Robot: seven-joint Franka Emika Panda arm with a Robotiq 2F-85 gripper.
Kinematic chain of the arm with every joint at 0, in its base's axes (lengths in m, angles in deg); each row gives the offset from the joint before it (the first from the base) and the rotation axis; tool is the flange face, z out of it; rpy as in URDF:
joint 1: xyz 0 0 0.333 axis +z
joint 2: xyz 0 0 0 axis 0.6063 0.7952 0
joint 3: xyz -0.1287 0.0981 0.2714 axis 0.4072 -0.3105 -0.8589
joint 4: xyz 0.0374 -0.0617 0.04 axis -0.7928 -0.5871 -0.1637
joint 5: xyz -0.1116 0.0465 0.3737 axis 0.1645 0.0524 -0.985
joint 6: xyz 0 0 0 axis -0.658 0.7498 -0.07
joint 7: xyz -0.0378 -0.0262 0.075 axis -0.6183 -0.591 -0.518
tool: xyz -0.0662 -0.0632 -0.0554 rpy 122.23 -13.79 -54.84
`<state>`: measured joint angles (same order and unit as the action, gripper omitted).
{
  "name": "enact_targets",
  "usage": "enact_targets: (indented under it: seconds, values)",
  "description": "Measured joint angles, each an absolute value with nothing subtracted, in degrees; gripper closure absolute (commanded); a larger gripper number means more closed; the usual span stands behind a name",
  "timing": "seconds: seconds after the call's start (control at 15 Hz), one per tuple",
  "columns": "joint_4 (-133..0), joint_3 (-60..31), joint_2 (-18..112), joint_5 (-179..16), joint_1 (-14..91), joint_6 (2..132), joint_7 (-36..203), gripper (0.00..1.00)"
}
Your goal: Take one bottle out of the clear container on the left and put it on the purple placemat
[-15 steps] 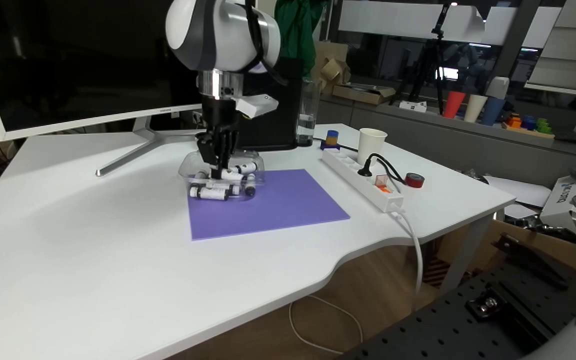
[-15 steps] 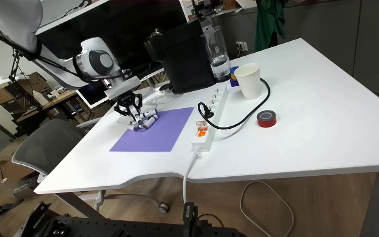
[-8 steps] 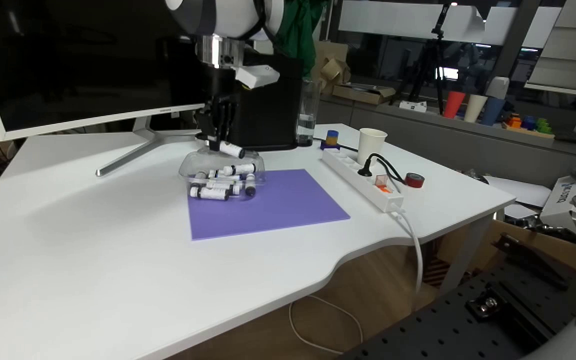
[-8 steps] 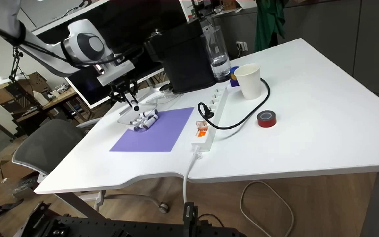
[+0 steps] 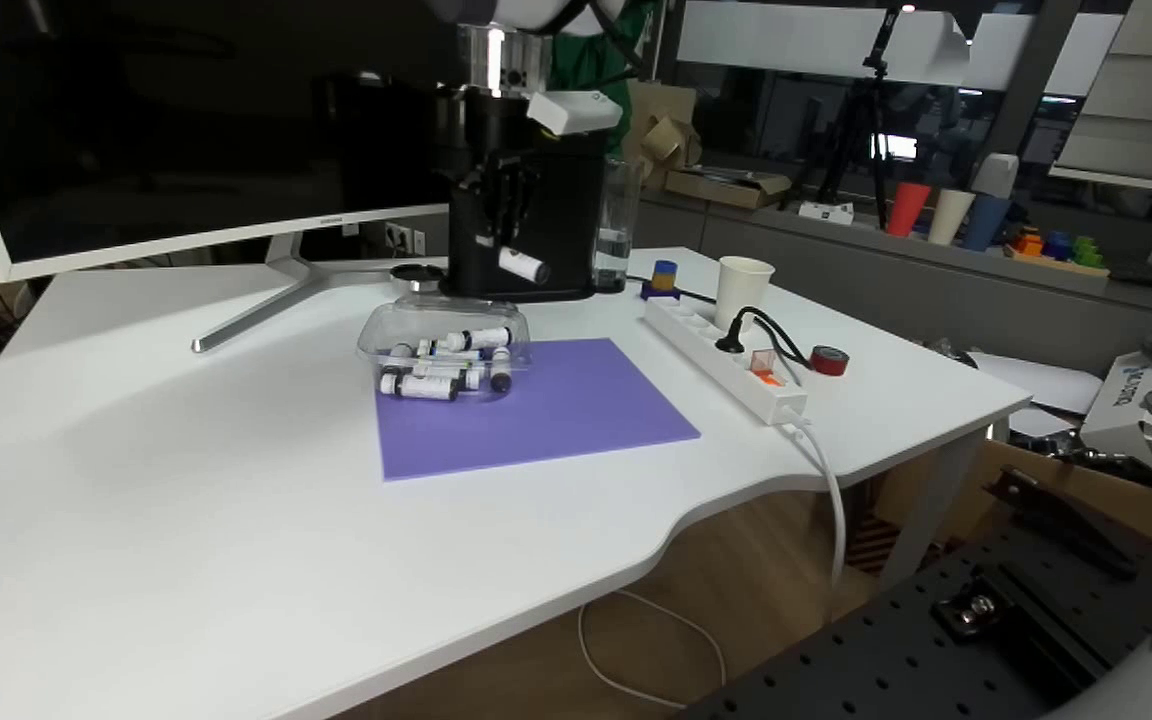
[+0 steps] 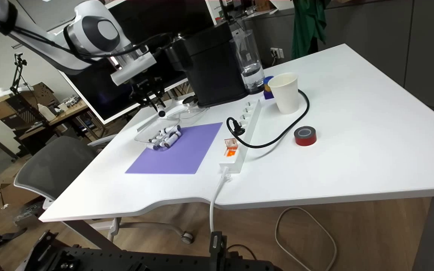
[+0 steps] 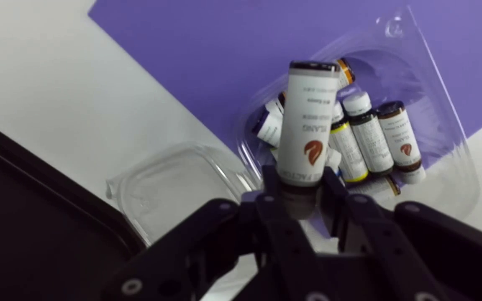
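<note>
My gripper [image 7: 302,177] is shut on one white bottle [image 7: 308,121] by its white cap end. The bottle's dark base points away from the fingers. In both exterior views the held bottle [image 5: 523,265] [image 6: 161,111] hangs tilted in the air, above the level of the clear container [image 5: 391,322]. Several similar bottles [image 5: 421,386] lie in the container, which also shows in the wrist view [image 7: 448,98] with its clear lid [image 7: 174,188] folded open. The container stands partly on the back left corner of the purple placemat [image 5: 556,420] [image 6: 179,154].
A tall black box [image 5: 561,235] [image 6: 209,64] stands close behind the held bottle. A clear vase [image 5: 613,230], a white cup [image 5: 741,285], a white power strip [image 5: 716,355] with a black cable and a tape roll [image 5: 829,360] are to the right. A monitor [image 5: 166,130] is behind.
A second ago my gripper was down among the bottles in the container. It has risen with one bottle and moved towards the black box. The container and mat have not moved.
</note>
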<state>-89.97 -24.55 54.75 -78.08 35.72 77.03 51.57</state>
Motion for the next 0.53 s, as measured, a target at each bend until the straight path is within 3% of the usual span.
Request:
enact_targets:
  seconds: [0.53]
  values:
    - [-93.97,-21.10,58.21,-79.32,31.95,80.03,53.00,0.93]
